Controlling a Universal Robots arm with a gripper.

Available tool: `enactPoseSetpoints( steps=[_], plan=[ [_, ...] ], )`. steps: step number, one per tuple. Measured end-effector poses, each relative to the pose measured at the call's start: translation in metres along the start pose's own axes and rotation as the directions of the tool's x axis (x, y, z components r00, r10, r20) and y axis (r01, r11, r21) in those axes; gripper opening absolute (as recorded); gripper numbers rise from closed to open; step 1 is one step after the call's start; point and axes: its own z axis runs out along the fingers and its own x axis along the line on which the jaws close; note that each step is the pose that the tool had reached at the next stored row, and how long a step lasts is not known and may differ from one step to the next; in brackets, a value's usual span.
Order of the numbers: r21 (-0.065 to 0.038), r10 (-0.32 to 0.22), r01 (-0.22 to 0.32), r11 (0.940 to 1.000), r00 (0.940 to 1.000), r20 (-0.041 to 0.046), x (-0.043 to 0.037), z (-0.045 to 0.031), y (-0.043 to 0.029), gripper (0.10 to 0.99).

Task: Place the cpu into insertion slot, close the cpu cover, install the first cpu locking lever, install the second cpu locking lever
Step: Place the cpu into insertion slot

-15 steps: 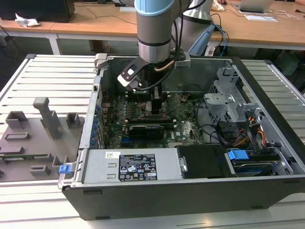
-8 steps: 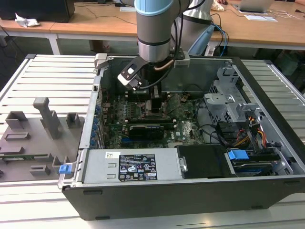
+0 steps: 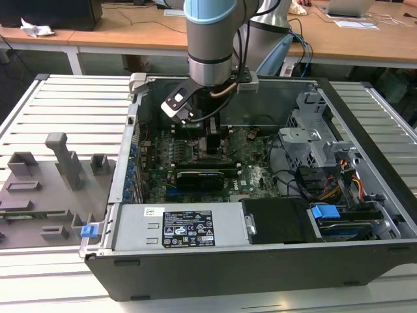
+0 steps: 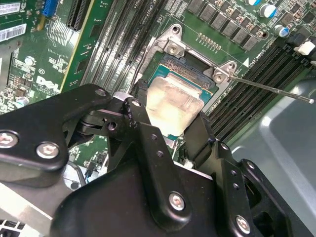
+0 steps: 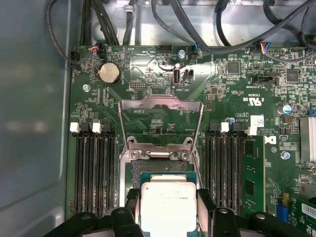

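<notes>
jaws: I'm pinching the cpu by two opposite edges | cpu: sitting right at the insertion slot on the motherboard, can't tell if seated | cpu cover: standing flipped open beside slot | I'm reaching down into open computer case on counter

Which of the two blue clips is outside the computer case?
The blue clip at the exterior view's left, beside the grey fixture plate; the other blue clip sits inside the case.
</notes>
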Motion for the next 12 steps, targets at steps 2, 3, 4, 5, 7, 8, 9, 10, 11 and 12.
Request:
enactPoseSetpoints(
  steps=[2,3,4,5,7,8,9,10,11,12],
  plan=[
    [0.0,0.0,0.0,1.0,1.0,0.0,0.0,0.0018,-0.0002,0.541],
    [0.0,0.001,-0.001,1.0,1.0,0.0,-0.0001,0.0026,-0.0002,0.541],
    [0.0,0.002,-0.002,1.0,1.0,0.0001,-0.0001,0.0036,-0.0003,0.541],
    [0.0,0.006,-0.006,1.0,1.0,0.0004,-0.0001,0.0047,-0.0004,0.541],
    [0.0,0.011,-0.011,0.9999,0.9999,0.0011,-0.0002,0.0072,-0.0006,0.541],
    [0.0,0.011,-0.011,0.9999,0.9999,0.0011,-0.0002,0.0074,-0.0006,0.541],
    [0.0,0.011,-0.011,0.9999,0.9999,0.001,-0.0002,0.0076,-0.0006,0.541],
    [0.0,0.011,-0.011,0.9999,0.9999,0.001,-0.0002,0.0079,-0.0007,0.541],
    [0.0,0.011,-0.011,0.9999,0.9999,0.0009,-0.0002,0.0082,-0.0007,0.541],
    [0.0,0.011,-0.011,0.9999,0.9999,0.0009,-0.0002,0.0083,-0.0007,0.541]
  ],
)
